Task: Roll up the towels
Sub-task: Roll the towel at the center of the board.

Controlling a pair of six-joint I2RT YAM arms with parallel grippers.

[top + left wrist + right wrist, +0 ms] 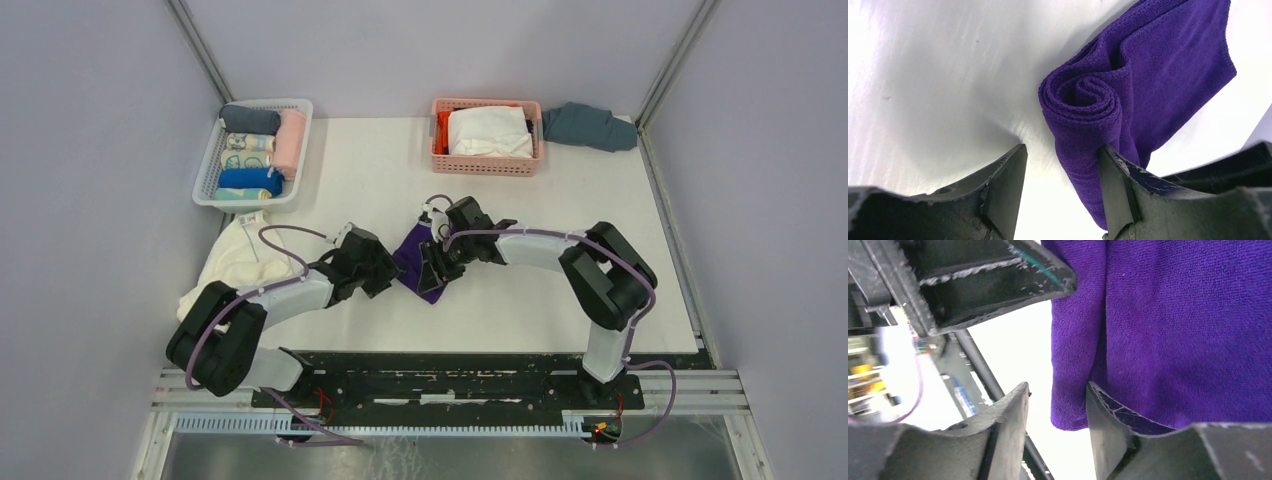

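Left gripper (1062,150): jaws partly open and not clamped. The rolled end of the purple towel (1128,85) sits in the gap, pressed against one finger only. Right gripper (1057,387): jaws likewise partly open, with a hanging edge of the same towel brushing one finger and daylight on the other side. Neither tool holds anything.

The towel lies at the middle of the table (560,200), between the two grippers, with one end coiled into a loose spiral and the rest flat.

Handling, in my judgement: it is light, soft terry with a grippy pile. It will slump and unwind if released, and it drags on the surface instead of sliding. I would take hold at the two ends of the coil, pinching through all layers and not the outer lap alone.

The surface is smooth, white and slightly glossy. A cream towel (240,260) lies bunched near the left arm. Farther back, a white basket (210,165) at the left holds rolled towels (250,180). A pink basket (487,165) at centre holds white cloth (488,130), and a blue-grey cloth (590,125) lies just beside it. Plain pale walls (100,150) enclose three sides.
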